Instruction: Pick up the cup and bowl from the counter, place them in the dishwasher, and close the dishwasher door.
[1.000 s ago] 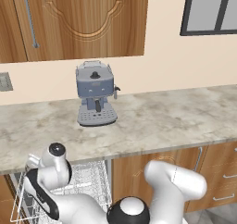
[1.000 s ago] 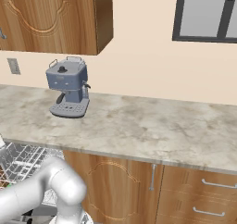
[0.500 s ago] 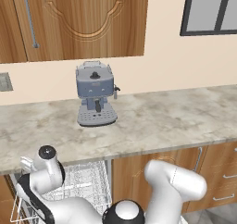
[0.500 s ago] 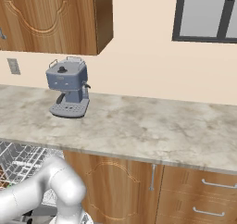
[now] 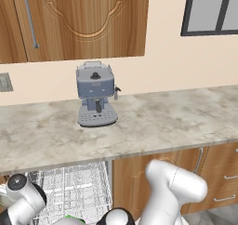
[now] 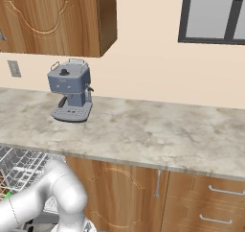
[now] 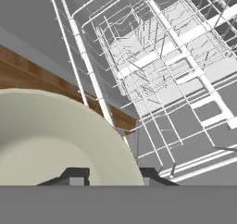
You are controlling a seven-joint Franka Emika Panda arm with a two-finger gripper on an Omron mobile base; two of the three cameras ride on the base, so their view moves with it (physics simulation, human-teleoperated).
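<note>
The bowl (image 7: pixel 55 140) occupies the lower left of the hand view, directly above the two dark tips of the pincer (image 7: pixel 111 176), with the white wire rack (image 7: pixel 162 70) of the dishwasher spreading across the upper right behind it. The tips stand a modest way apart at the bottom edge of that view, close against the rim of the bowl; whether they grip the rim or have let it go cannot be told from this angle. The bowl appears rigid, smooth and light, with a plain glazed-looking surface, so it is judged likely to slip under a loose hold and to tip if set on the wires off centre. The rim is the practical point of hold, one finger inside and one outside, since the body is too wide to span. In the left base view the rack (image 5: pixel 74 191) sits at the lower left beneath the table (image 5: pixel 139 126), and a small patch of bright green at the bottom edge is judged to be the cup (image 5: pixel 70 218), low beside the arm. The table is a long marbled stone slab carrying a grey coffee machine (image 5: pixel 95 100) near its left end. Wooden wall cabinets (image 5: pixel 83 19) hang above it, a dark-framed window (image 5: pixel 214 10) is at the upper right, and wooden base cabinets (image 6: pixel 124 197) run below.
</note>
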